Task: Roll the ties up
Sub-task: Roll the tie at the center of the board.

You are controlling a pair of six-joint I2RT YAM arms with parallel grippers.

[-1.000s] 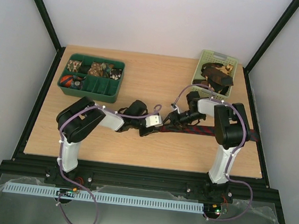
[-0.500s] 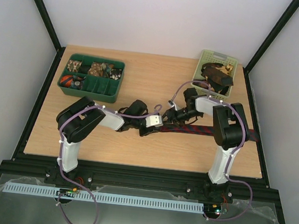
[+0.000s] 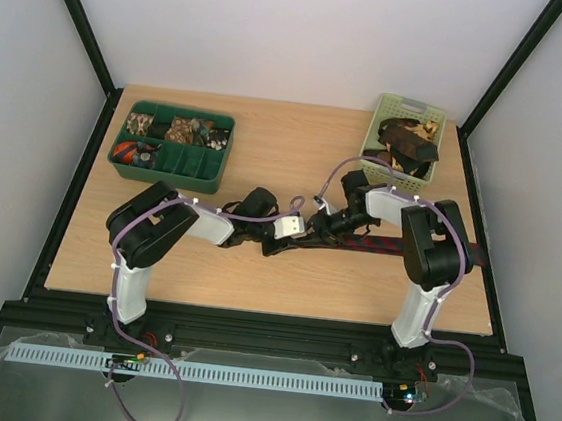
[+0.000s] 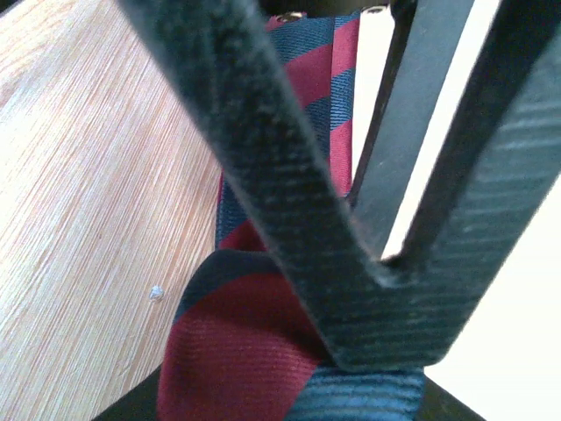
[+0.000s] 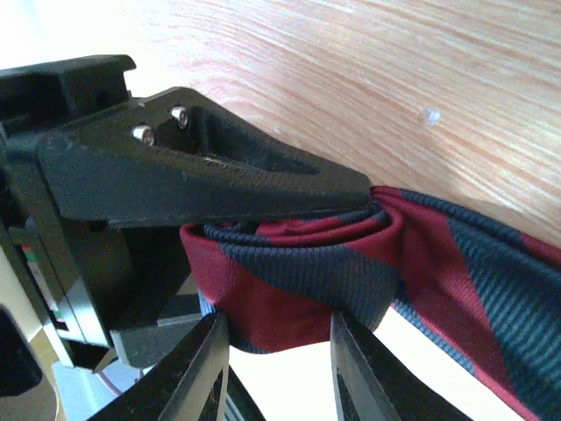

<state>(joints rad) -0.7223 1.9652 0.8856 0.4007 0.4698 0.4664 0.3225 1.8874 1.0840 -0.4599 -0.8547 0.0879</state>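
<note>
Both wrist views show the striped tie [image 5: 298,267] rolled up.

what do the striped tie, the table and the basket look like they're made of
Tie: woven fabric, slight sheen, fine ribbed weave visible; maybe silk or polyester.
Table: pale wood or wood-look laminate, matte, straight grain lines.
Basket: pale green plastic, apparently, with a slotted wall.
</note>
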